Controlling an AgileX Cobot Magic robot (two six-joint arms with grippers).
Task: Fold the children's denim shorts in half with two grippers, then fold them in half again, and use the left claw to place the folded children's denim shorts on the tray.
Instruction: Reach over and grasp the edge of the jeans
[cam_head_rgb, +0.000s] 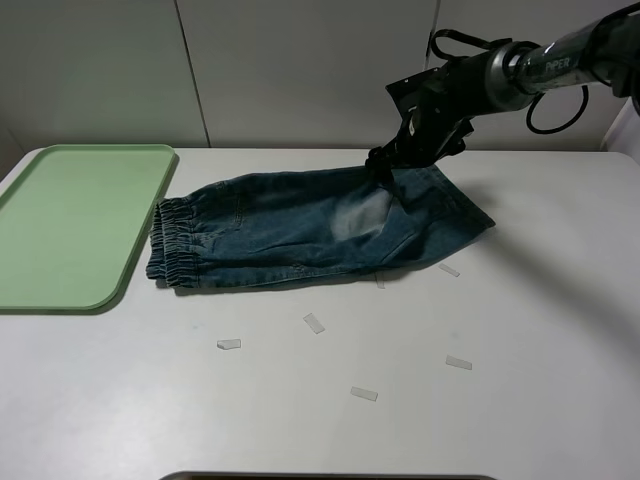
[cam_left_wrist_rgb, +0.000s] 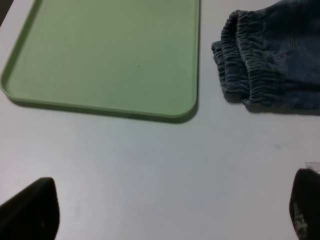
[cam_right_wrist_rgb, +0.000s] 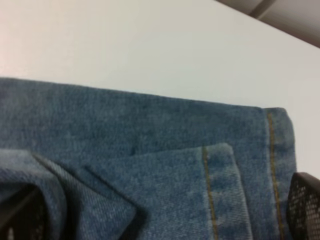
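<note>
Denim shorts (cam_head_rgb: 300, 230) lay flat on the white table (cam_head_rgb: 520, 340), just right of the pale green tray (cam_head_rgb: 70, 225) and not touching it. Elastic waistband (cam_head_rgb: 170, 240) pointed toward the tray, leg hems to the right. Shorts looked doubled over once, one leg on the other, so first fold judged done.

Right pincer (cam_head_rgb: 385, 165) sat low at the far edge of the hem end. Jaws stood wide apart with denim layers between them, not clamped on anything. Likely put there to catch the hem corner for the second fold toward the waistband.

Left pincer (cam_left_wrist_rgb: 167, 207) was not seen in the exterior view. Its wrist view showed both tips spread wide over bare table with nothing held, close to the tray's near-right corner and the waistband. Probably waiting to take that end.

Small pale scraps (cam_head_rgb: 314, 322) lay scattered on the table nearer than the shorts, apart from them.
</note>
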